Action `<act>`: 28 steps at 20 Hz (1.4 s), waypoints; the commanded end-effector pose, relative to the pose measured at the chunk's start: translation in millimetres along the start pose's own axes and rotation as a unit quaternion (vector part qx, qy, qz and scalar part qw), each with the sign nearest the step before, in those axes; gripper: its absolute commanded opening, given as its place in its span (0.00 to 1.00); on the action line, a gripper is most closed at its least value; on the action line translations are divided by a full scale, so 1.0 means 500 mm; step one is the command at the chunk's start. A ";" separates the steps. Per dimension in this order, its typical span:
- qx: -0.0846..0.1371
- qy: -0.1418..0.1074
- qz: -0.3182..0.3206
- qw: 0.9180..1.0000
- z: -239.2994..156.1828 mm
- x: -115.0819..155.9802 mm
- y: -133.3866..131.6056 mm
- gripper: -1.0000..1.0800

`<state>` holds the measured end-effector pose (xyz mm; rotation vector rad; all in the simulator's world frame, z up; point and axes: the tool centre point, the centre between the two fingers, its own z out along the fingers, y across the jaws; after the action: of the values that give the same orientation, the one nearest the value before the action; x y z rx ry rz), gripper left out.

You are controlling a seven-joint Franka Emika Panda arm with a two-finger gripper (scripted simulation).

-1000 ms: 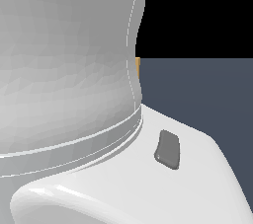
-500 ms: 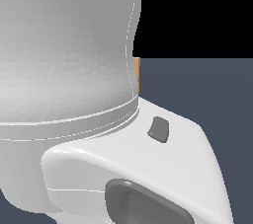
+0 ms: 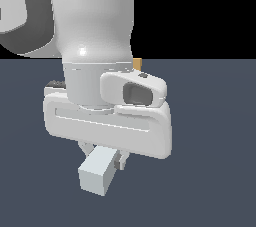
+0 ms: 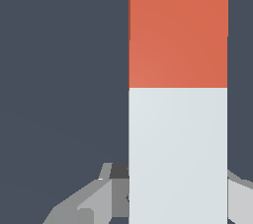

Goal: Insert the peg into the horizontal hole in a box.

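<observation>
Gripper (image 3: 102,155) is pinching the peg (image 4: 178,94) on its white half, fingers (image 4: 84,201) pressing its flanks, which is leaving the red-orange half sticking out free as the end likely meant to lead into the hole. Going down in size: the arm's glossy white rounded casing is filling about a third of the exterior view and hiding all but a small tan corner of what is probably the box (image 3: 137,63), while the peg is showing as a matte, flat-faced, sharp-edged square bar, carried clear above the dark grey floor.

Arm risen; end effector (image 3: 102,155) now visible, clamping peg (image 3: 96,172).
</observation>
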<state>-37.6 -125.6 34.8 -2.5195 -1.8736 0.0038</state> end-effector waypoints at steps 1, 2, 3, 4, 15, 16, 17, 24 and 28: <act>-0.002 0.000 -0.015 1.000 -0.014 0.070 -0.024 0.00; -0.002 0.000 -0.021 1.000 -0.019 0.099 -0.034 0.00; -0.002 0.000 -0.027 1.000 -0.024 0.126 -0.045 0.00; -0.002 0.000 -0.033 0.999 -0.029 0.153 -0.056 0.00; -0.002 0.000 -0.074 0.997 -0.063 0.345 -0.141 0.00; -0.002 0.000 -0.076 0.997 -0.064 0.352 -0.144 0.00; -0.002 0.000 -0.077 0.997 -0.066 0.358 -0.147 0.00; 0.000 0.000 -0.079 0.997 -0.064 0.365 -0.152 0.00; -0.002 0.001 -0.079 0.997 -0.070 0.368 -0.145 0.00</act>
<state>-56.1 71.3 67.5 -2.3637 -2.0668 0.0034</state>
